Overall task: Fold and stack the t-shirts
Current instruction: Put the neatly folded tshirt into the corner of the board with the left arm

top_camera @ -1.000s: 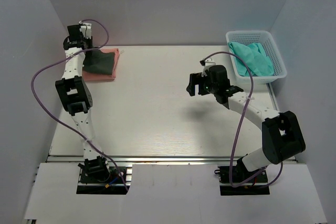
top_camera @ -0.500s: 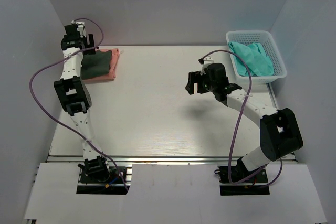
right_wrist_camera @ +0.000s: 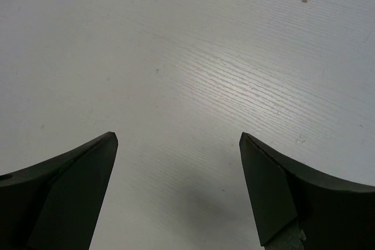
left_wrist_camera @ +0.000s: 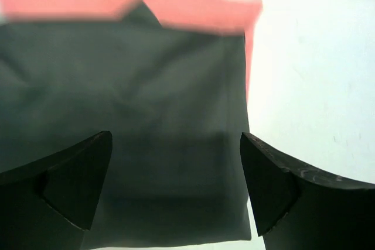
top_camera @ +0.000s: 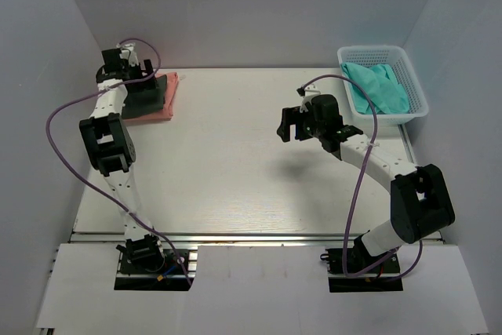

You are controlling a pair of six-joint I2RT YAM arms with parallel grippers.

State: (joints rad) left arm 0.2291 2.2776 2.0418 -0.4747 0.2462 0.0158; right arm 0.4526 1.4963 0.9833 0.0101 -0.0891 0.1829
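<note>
Table (top_camera: 235, 162), grey shirt (left_wrist_camera: 146, 103) on pink shirt (left_wrist_camera: 193, 11); left claw (left_wrist_camera: 176, 144) newly spread, right claw (right_wrist_camera: 179, 141) spread.

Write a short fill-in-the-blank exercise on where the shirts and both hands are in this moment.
1. The shirt lying on the pink shirt is coloured ____.
2. The basket holds shirts coloured ____.
3. The left hand, above those two folded shirts, is ____.
4. The right hand is open and holds ____.
Missing words: grey; teal; open; nothing.
</note>
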